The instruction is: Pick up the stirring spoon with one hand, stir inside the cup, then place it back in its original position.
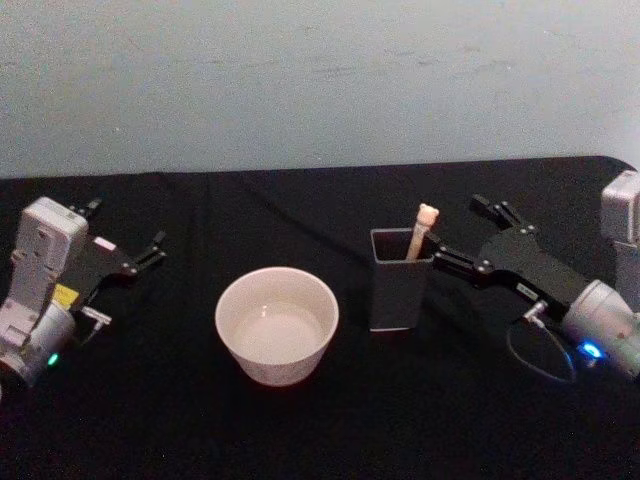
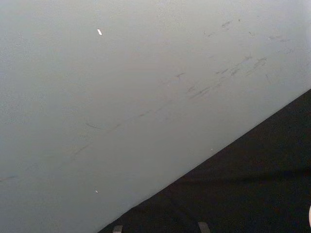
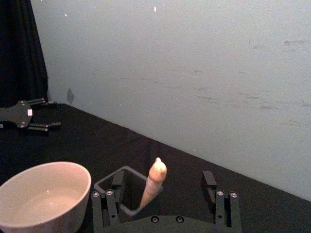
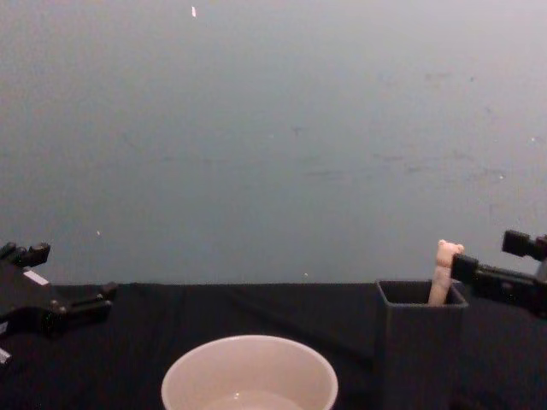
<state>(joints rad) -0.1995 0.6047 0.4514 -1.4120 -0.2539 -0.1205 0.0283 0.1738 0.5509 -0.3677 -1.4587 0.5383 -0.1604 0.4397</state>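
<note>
"Over on the bench's [image 1: 300, 210] right side, how are you set?"
"My right gripper [image 1: 459, 229] has its jaws spread wide at the dark grey square holder [image 1: 400, 292], with the stirring spoon's [image 1: 424, 228] bear-topped handle just ahead of them. I'd ease in level, pinch below the head and lift straight up. My left gripper [image 1: 128, 222] is parked far left, jaws apart."
"And the containers?"
"The holder has the spoon leaning in a corner. The cup [image 1: 277, 325] sits just beside it. Liquid inside or not, I can't tell."
</note>
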